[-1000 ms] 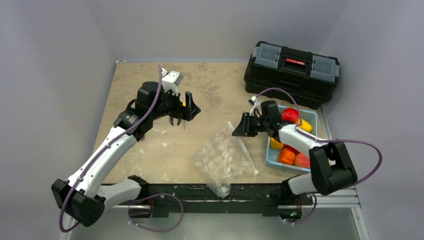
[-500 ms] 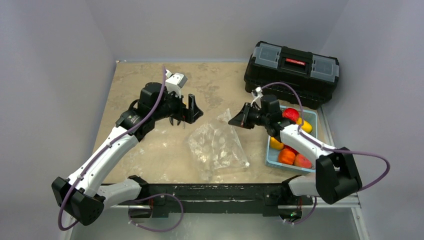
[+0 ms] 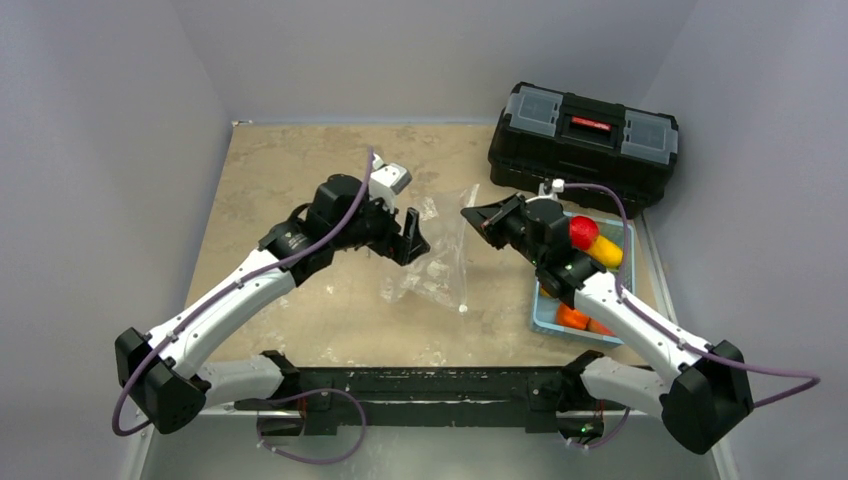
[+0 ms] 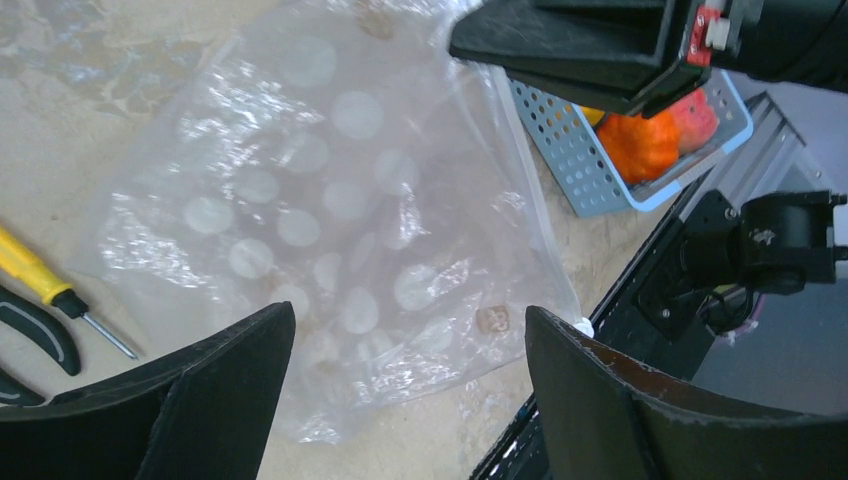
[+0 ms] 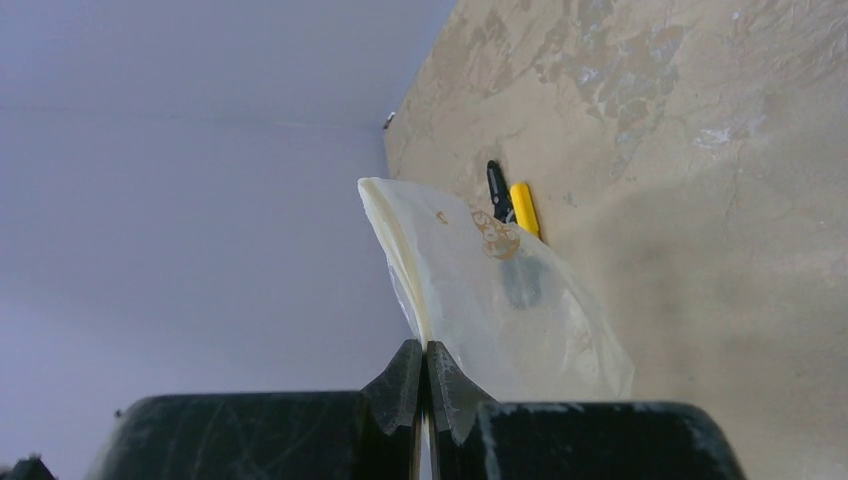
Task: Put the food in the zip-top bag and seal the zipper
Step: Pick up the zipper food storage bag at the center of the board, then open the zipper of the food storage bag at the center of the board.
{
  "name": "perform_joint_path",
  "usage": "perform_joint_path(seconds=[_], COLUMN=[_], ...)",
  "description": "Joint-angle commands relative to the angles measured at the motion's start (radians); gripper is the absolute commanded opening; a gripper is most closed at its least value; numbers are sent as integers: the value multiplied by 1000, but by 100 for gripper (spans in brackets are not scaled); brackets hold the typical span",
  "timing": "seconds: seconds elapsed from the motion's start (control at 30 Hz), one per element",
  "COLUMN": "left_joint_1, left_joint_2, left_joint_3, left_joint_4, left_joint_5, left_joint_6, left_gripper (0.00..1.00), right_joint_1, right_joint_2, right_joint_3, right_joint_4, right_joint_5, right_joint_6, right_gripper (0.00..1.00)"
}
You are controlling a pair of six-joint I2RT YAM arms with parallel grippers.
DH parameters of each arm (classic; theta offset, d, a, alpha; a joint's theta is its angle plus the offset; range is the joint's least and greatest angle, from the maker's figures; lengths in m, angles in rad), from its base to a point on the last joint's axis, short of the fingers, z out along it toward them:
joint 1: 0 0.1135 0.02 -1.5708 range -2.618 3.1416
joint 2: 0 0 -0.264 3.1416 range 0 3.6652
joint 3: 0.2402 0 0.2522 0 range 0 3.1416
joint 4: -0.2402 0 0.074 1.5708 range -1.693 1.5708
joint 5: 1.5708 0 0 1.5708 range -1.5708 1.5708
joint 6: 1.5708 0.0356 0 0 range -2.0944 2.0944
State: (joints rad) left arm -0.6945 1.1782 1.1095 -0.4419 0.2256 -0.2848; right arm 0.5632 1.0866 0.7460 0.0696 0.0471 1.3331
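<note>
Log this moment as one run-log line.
right end effector: shut on edge of clear crinkly zip-top bag | left end effector: open, facing bag | glossy toy food: in light-blue plastic tray

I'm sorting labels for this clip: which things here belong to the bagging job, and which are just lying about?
Job: clear crinkly zip-top plastic bag, pinched by the right end effector; glossy toy food in the light-blue perforated plastic tray.
Lying about: black plastic toolbox; yellow-handled screwdriver; black-handled tool beside it.

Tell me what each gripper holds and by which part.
The right gripper is shut on the clear, crinkly zip-top plastic bag, pinching one raised edge. The left gripper is open above the bag, holding nothing.
</note>
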Motion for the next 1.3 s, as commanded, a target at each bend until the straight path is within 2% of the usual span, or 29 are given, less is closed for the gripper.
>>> perform_joint_path(seconds=[0.0,0.17,0.37,0.43,0.6,0.77,0.9,0.93,1.07,1.27], left_joint_1=[-59,-110,-192,-215,-253,-257,-257,-257,-257,-257], left_joint_2=[14,31,87,114,154,178,205,211,213,163], left_joint_3=[52,61,94,116,141,156,173,180,185,146], left_joint_4=[-1,-24,-80,-107,-130,-143,-166,-172,-174,-119], left_joint_5=[-80,-158,-289,-321,-342,-338,-356,-357,-340,-341], left_joint_6=[52,73,123,139,139,136,133,131,116,92], left_gripper=[83,69,65,60,55,40,37,38,57,74], right_joint_1=[86,168,222,231,234,236,237,236,237,238], right_joint_2=[41,100,114,109,98,84,66,65,64,69], right_joint_3=[66,108,119,121,113,109,103,102,101,98], right_joint_4=[-38,-65,-64,-67,-68,-68,-68,-68,-68,-67], right_joint_5=[199,278,341,363,372,386,401,404,405,385], right_joint_6=[144,180,205,203,215,213,214,216,224,224], right_gripper=[0,0,0,0,0,0,0,0,0,0])
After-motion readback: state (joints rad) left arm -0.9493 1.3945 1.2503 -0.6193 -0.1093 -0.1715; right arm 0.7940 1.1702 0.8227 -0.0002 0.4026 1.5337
